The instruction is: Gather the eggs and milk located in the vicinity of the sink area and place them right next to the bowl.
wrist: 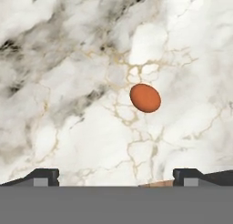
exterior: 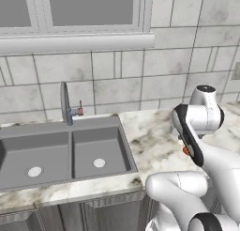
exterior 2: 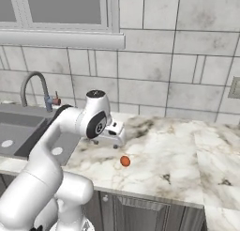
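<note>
Below the hand, on the marble counter [exterior 2: 187, 150], the egg [wrist: 145, 98] lay alone, and your gripper [wrist: 116, 175] hung over it with its two dark fingertips [wrist: 43, 175] spread wide apart and nothing between them. From the right base view the egg [exterior 2: 124, 161] sat just in front of the hand, a little toward the counter's front edge, well right of the sink [exterior: 65, 152]. You were, by my reading, on the first pickup: lined up above the egg but not yet down on it. The next move would have called for a straight drop until the fingers bracketed it (it sat slightly right of centre in the hand view, so a small shift first), then a gentle close, since a round thing can squirt out. As for the room: grey-veined white stone, a two-basin grey sink with a curved tap [exterior: 65, 103] and red lever, a pale tiled wall [exterior 2: 154, 75], and a window [exterior: 70, 9] above.
</note>
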